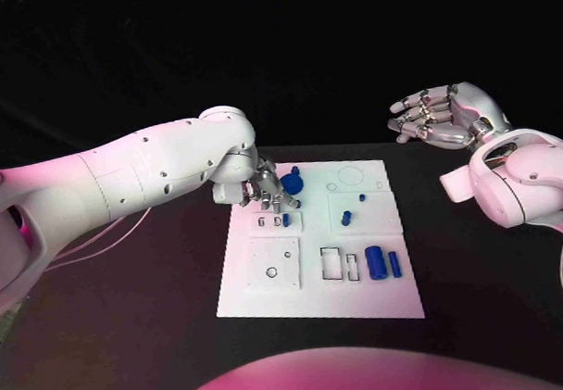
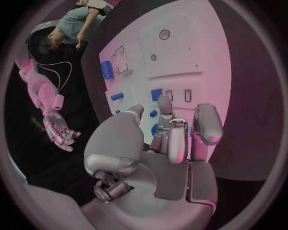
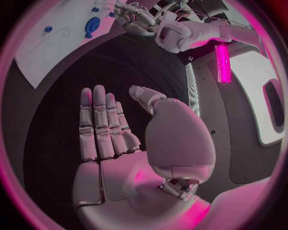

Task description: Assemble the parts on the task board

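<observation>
while the left robot hand [image 1: 257, 190] hovers empty-fingered over the task board [image 1: 321, 295], the right robot hand [image 1: 444, 116] hangs open.

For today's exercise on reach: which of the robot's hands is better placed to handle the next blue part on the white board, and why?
Probably the left hand: it hovers over the board's far end, fingertips beside small blue parts. The right hand is open, raised off to the side, away from the board.

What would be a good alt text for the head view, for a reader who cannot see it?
The robot's left hand reaches down over the far left part of the white task board, its fingers among small blue parts. The right hand is raised, empty, fingers apart, beyond the board's right side above the black table.
</observation>
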Motion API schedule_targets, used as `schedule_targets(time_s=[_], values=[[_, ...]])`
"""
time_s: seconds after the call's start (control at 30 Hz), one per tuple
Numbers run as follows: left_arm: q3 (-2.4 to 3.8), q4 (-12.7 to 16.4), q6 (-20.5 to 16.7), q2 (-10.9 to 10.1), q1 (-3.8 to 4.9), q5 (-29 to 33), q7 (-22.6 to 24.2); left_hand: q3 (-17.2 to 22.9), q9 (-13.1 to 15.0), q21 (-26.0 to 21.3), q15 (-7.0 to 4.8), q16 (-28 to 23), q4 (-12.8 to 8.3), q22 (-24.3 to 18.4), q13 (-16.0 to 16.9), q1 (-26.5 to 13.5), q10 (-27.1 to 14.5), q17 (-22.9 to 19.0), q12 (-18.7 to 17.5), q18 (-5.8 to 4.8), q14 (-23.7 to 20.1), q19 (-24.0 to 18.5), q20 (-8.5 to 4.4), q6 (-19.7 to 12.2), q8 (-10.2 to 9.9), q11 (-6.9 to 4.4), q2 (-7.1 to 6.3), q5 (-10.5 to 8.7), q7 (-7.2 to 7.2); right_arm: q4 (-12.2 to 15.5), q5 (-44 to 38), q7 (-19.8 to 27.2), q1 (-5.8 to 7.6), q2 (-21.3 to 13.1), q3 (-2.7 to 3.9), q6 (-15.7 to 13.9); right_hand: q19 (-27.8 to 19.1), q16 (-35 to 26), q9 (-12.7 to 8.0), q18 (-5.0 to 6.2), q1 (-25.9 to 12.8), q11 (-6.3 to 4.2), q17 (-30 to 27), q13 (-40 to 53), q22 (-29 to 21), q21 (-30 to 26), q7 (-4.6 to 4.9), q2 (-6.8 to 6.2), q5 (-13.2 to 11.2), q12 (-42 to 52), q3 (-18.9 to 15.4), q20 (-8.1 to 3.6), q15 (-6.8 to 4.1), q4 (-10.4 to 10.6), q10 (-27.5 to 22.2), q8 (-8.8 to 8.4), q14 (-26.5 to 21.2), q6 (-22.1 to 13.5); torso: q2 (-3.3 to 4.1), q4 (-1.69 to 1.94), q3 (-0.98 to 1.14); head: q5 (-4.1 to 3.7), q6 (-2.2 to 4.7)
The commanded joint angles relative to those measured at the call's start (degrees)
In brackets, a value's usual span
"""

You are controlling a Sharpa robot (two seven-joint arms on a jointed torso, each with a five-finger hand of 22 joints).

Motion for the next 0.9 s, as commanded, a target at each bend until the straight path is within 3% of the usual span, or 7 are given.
schedule_targets(time_s=[0.03,0.27,0.9], values=[[0.0,-0.25,2.35,0.38,-0.23,-0.17,-0.48,-0.12,0.12,0.27,0.23,0.19,0.01,2.51,-0.15,0.68,0.05,10.9,0.03,-1.1,5.35,0.3,0.08,0.53,0.21,-0.1,0.22,0.45,-0.02,-0.04,-0.06,0.32,-0.01,0.06,0.01,0.17,0.34,-0.49,-0.11,0.61,-0.66,0.0,-0.09,-0.23,-0.25,-0.38,0.15,0.15,-0.24,-0.46,0.04,0.12,0.06,-0.24,0.45,0.28,0.28,0.41,0.03,-0.04,-0.03,0.0,0.0],[-0.01,-0.59,2.5,0.84,-0.87,-0.21,-0.54,0.34,0.19,0.26,0.2,0.21,-0.06,2.59,-0.3,1.31,-0.23,10.9,-0.1,-1.09,5.34,0.25,0.04,0.51,0.14,-0.12,0.43,-0.14,-0.05,-0.11,-0.18,0.05,-0.03,0.21,0.01,0.33,0.33,-0.74,-0.14,0.62,-0.65,0.0,-0.08,-0.39,-0.44,-0.5,0.16,0.2,-0.01,-0.63,0.1,0.14,0.07,-0.37,0.57,0.27,0.35,0.39,0.01,-0.07,0.01,0.16,0.0],[-0.01,-0.72,2.72,1.13,-1.42,-0.21,-0.7,1.59,0.32,0.3,0.17,0.25,-0.24,2.8,-0.34,3.01,-0.62,10.93,-0.17,-1.1,5.33,0.2,0.0,0.59,0.05,-0.16,0.31,0.2,-0.07,-0.64,-0.36,-0.82,-0.1,0.46,0.0,0.72,0.36,-1.02,-0.17,0.63,-0.64,-0.01,-0.03,-0.56,-0.67,-0.62,0.17,0.13,0.18,-0.78,0.11,0.16,0.07,-0.58,0.76,0.26,0.46,0.36,0.0,-0.03,0.05,0.11,0.0]])
